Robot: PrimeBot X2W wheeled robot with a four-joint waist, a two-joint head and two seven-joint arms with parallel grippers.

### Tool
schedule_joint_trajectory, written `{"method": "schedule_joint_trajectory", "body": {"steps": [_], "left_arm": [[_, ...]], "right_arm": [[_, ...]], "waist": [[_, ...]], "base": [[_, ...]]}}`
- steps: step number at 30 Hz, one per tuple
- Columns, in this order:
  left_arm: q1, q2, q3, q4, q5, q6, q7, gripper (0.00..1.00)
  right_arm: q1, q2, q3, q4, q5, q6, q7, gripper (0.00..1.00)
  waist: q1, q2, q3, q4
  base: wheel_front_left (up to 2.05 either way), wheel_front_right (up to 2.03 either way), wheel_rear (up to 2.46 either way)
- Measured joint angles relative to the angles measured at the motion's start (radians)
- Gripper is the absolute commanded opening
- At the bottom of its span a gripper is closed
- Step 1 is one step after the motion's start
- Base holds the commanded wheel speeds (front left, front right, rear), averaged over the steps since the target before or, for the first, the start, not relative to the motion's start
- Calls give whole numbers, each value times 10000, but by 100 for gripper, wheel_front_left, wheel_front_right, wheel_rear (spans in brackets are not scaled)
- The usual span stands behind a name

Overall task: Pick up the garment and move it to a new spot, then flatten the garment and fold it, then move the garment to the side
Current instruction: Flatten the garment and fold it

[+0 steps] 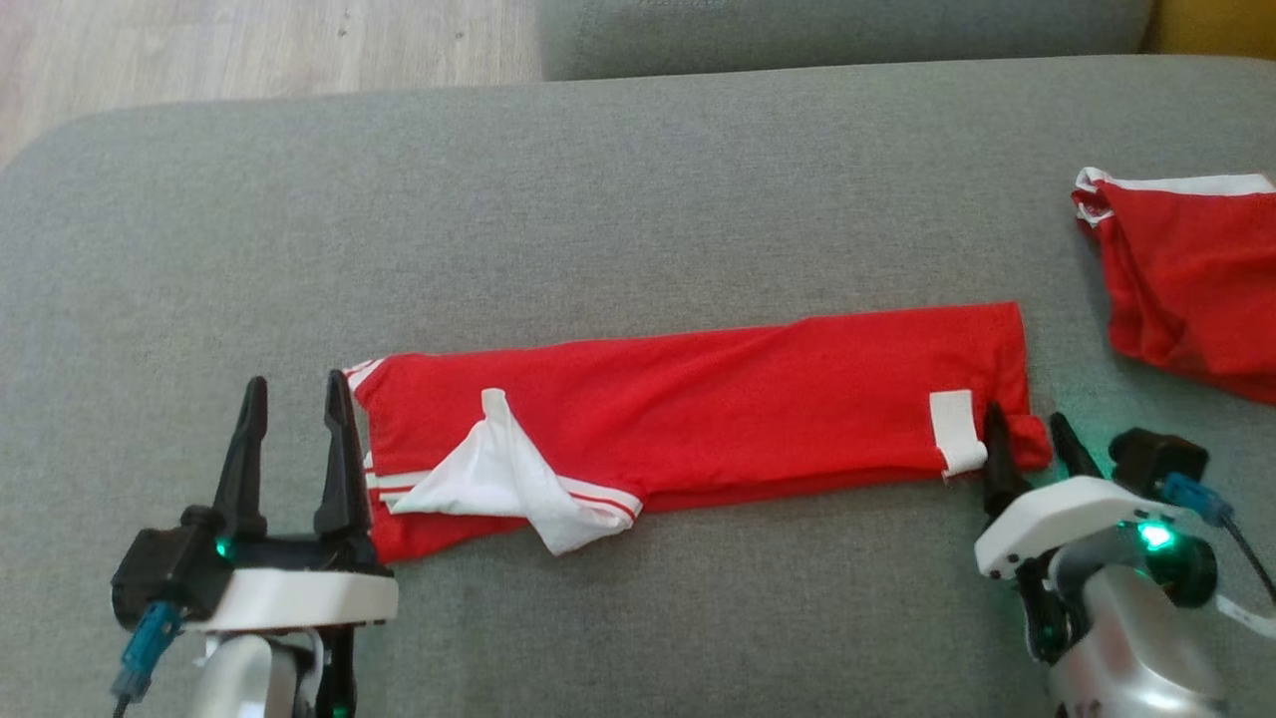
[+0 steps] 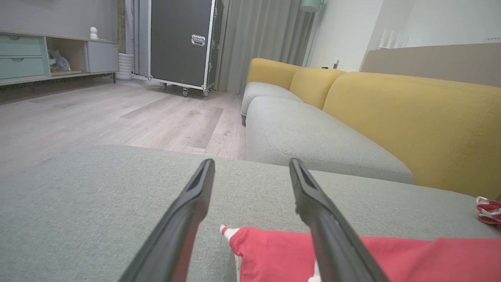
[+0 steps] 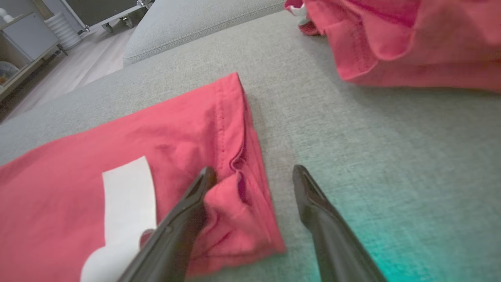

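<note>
The garment (image 1: 698,399), red with white trim and a white collar, lies folded into a long strip across the grey cushion (image 1: 638,179). My left gripper (image 1: 297,394) is open at the strip's left end, its right finger touching the red edge (image 2: 274,250). My right gripper (image 1: 1027,424) is open at the strip's right end, with the bunched red corner (image 3: 235,207) lying between its fingers. Neither gripper holds anything.
A second red garment (image 1: 1186,279) with white trim lies crumpled at the cushion's right edge. A grey and yellow sofa (image 2: 391,113) stands beyond the cushion. Wooden floor (image 1: 249,50) shows past the far left edge, with a black wheeled case (image 2: 182,43) farther off.
</note>
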Motion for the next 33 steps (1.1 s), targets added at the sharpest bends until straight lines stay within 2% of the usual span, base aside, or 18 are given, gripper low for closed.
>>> {"method": "schedule_joint_trajectory", "body": {"steps": [6, 7, 9, 16, 23, 33], "left_arm": [[-69, -94, 290, 56, 190, -104, 0, 100], [-69, -107, 301, 67, 224, -125, 0, 100], [-70, -140, 314, 96, 249, -180, 0, 100], [-65, -244, 504, 111, 332, -190, 0, 100], [-58, -282, 562, 107, 332, -192, -2, 100], [-12, -311, 464, 150, 332, -265, -2, 100]], "right_arm": [[-615, -42, 518, 800, 226, 0, -12, 100], [-675, -44, 552, 892, 228, 0, -38, 88], [-743, -42, 583, 1039, 213, 0, -176, 0], [-782, -15, -242, 1154, -522, 0, -543, 0], [-927, -654, -1402, 740, -943, 0, -625, 0], [-931, -433, -941, 50, -686, 0, -397, 0]], "waist": [[0, 0, 75, 10], [-1, 0, 71, 4], [0, 0, 44, -17], [0, 0, -132, -195], [0, 0, -281, -381], [-1, 0, -632, -282]], "base": [[0, 0, 0], [0, 0, 0], [0, 0, 0], [0, 0, 0], [0, 0, 0], [0, 0, 0]]}}
